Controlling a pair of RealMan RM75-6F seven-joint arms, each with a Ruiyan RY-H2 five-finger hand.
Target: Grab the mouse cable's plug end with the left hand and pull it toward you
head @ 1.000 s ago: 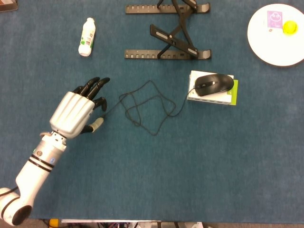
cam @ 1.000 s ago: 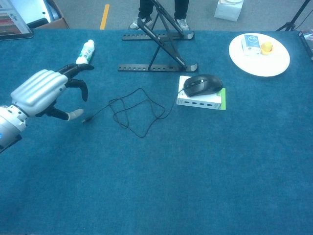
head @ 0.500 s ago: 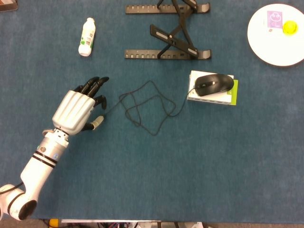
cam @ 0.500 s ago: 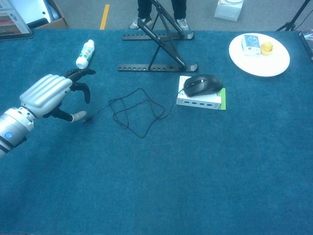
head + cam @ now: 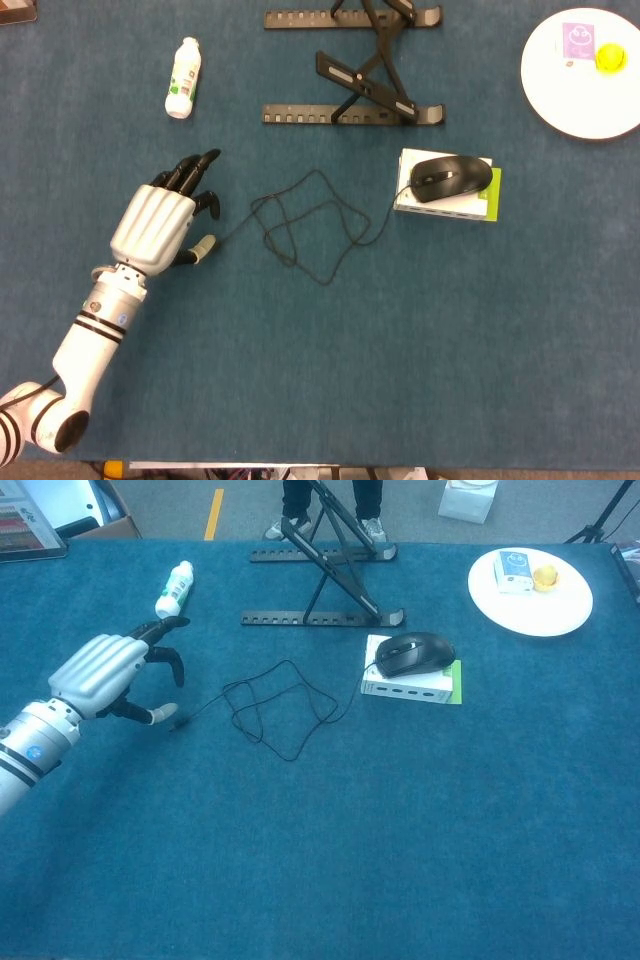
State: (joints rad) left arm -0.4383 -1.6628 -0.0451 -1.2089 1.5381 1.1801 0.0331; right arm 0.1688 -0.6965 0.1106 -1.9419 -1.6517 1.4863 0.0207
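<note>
Mouse cable (image 5: pixel 300 225) lies in loose loops on the blue table cover (image 5: pixel 400 350), to the right of the left hand (image 5: pixel 158 222). Its plug end (image 5: pixel 176 724) rests on the cover just beside the pale thumb tip (image 5: pixel 203 246), on the side away from the wrist; I cannot tell if the thumb touches the plug.

The left hand hovers low over the cover, with the silver back up. Its dark fingers (image 5: pixel 190 172) are curved and apart from the thumb, and nothing is held between them. Beyond the fingertips, further from the robot, a small white bottle (image 5: pixel 183 77) with a green label lies on its side, well apart from the hand in the head view.

To the right of the hand the cable runs from the loops to a black computer mouse (image 5: pixel 452 178), which sits on top of a flat white box with a green edge (image 5: pixel 448 197). Behind the loops a black folding laptop stand (image 5: pixel 355 68) rests on the cover. Far to the right, at the back corner, is a white round plate (image 5: pixel 580 85) with a small purple-and-white card (image 5: pixel 577 42) and a yellow ball-like thing (image 5: pixel 609 57) on it.

The right hand does not show in either view.
</note>
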